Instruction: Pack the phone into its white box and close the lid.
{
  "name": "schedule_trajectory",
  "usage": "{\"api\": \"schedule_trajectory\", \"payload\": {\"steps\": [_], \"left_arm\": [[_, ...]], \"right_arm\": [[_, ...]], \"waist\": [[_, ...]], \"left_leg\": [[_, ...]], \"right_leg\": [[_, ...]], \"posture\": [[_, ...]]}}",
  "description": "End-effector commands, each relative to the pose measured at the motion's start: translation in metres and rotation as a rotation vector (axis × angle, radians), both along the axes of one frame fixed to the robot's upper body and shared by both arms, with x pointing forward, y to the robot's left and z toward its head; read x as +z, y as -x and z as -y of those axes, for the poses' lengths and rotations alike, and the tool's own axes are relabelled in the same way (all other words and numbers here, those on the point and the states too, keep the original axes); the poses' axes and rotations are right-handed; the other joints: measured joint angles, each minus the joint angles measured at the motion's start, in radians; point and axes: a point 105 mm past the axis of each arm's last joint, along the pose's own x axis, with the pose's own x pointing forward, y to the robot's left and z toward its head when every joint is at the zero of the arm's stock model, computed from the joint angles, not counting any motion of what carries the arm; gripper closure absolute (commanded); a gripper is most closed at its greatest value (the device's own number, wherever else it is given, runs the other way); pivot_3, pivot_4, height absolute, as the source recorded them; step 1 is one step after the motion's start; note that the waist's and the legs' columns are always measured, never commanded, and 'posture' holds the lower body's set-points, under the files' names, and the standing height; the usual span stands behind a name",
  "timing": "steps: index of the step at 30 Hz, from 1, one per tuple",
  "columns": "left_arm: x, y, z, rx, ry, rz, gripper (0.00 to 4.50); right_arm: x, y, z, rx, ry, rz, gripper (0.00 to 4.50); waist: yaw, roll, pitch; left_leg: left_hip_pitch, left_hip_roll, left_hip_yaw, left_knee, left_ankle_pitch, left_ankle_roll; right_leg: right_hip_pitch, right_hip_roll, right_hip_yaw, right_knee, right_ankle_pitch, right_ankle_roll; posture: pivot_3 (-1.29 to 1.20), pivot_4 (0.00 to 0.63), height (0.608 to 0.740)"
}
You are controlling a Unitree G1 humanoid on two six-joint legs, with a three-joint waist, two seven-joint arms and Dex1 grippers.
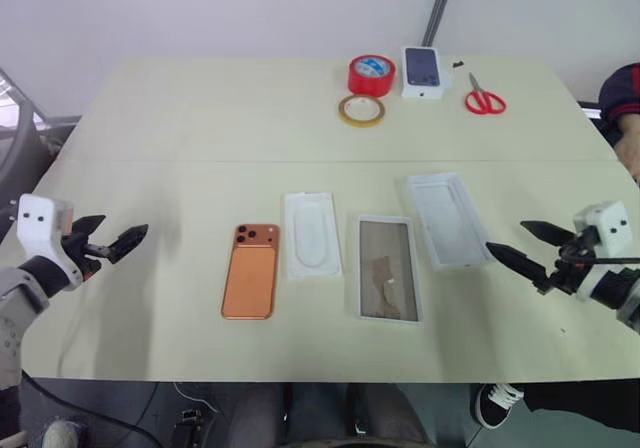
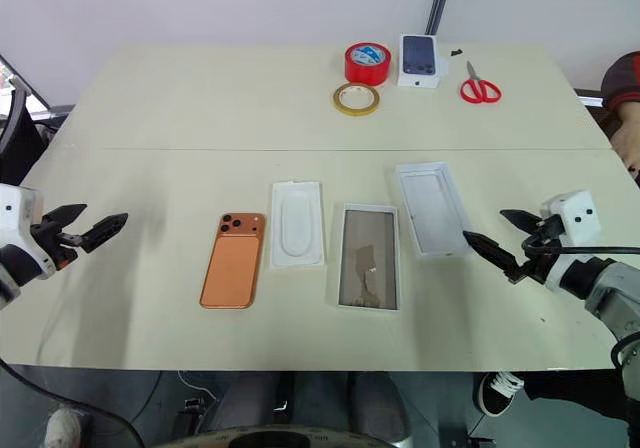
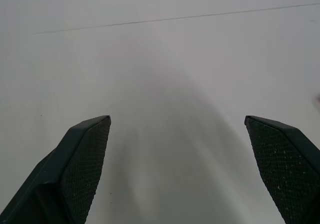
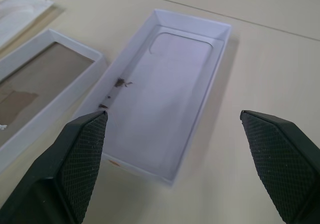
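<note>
Beige table point(image 1: 200, 128), lid point(image 4: 170, 104) partly behind right claw point(image 1: 518, 246) fingers, both claws wide, left claw point(image 1: 112, 240) empty.

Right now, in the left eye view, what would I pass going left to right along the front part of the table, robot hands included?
Left hand → phone → flat white insert → white box → lid, lying inside-up → right hand.
</note>
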Motion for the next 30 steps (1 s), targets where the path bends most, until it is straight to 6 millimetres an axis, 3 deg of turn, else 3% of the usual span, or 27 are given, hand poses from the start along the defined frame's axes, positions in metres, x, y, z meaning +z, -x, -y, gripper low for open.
{"api": "schedule_trajectory", "payload": {"steps": [1, 9, 13, 18, 24, 30], "left_arm": [[0.016, -0.003, -0.001, -0.002, -0.023, 0.054, 0.00], [0.019, -0.008, 0.008, -0.030, -0.010, 0.065, 0.00], [0.023, -0.013, 0.024, -0.079, 0.025, 0.084, 0.00], [0.025, -0.021, 0.071, -0.195, 0.128, 0.101, 0.00], [0.016, -0.026, 0.136, -0.310, 0.257, 0.016, 0.00], [0.005, -0.035, 0.187, -0.313, 0.292, -0.132, 0.00]], "right_arm": [[0.007, 0.003, -0.008, 0.028, 0.002, 0.030, 0.06], [0.017, 0.000, -0.025, 0.082, 0.004, 0.062, 0.06], [0.023, 0.000, -0.043, 0.149, 0.006, 0.071, 0.06], [0.037, -0.006, -0.074, 0.248, -0.004, 0.117, 0.06], [0.039, -0.012, -0.112, 0.355, -0.016, 0.135, 0.06], [0.033, -0.012, -0.130, 0.402, -0.013, 0.124, 0.06]], "waist": [[0.001, 0.000, 0.000], [-0.002, 0.000, 0.000], [-0.001, 0.000, 0.000], [0.001, 0.000, 0.000], [-0.001, 0.000, 0.000], [0.003, -0.001, 0.000]], "left_leg": [[0.000, 0.000, 0.000, 0.000, 0.000, 0.000], [0.000, 0.000, 0.000, 0.000, 0.000, 0.000], [0.000, 0.000, 0.000, 0.000, 0.000, 0.000], [0.000, 0.000, 0.000, 0.001, 0.000, 0.000], [0.000, 0.000, 0.000, 0.001, 0.000, 0.000], [-0.001, 0.000, -0.001, 0.004, 0.000, 0.000]], "right_leg": [[0.000, 0.000, 0.000, 0.000, 0.000, 0.000], [0.000, 0.000, 0.000, 0.000, 0.000, 0.000], [0.000, 0.000, 0.000, 0.000, 0.000, 0.000], [0.000, 0.000, 0.000, 0.001, 0.000, 0.000], [0.000, 0.001, 0.000, 0.001, 0.000, 0.000], [0.000, 0.002, 0.000, 0.001, 0.000, 0.000]], "posture": [[0.00, 0.150, 0.740], [0.00, 0.150, 0.740], [0.00, 0.150, 0.740], [0.00, 0.150, 0.740], [0.00, 0.150, 0.740], [0.00, 0.150, 0.740]]}}
